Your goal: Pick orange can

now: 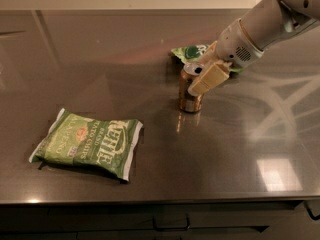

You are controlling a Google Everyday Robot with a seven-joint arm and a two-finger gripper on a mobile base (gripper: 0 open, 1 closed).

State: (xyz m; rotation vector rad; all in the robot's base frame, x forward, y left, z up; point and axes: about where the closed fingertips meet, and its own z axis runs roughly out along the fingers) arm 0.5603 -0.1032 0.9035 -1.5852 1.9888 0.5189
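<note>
The orange can (188, 98), coppery with a silver top, stands upright on the steel counter (150, 59) just right of centre. My gripper (197, 75) reaches in from the upper right and is open around the can's upper part. One cream finger (209, 78) lies across the can's near right side; the other shows behind its top. The can's base rests on the counter.
A green chip bag (90, 143) lies flat at the front left. A second, smaller green bag (189, 52) lies just behind the can, partly hidden by my arm (260, 29). The counter's front edge runs along the bottom, with drawers below it.
</note>
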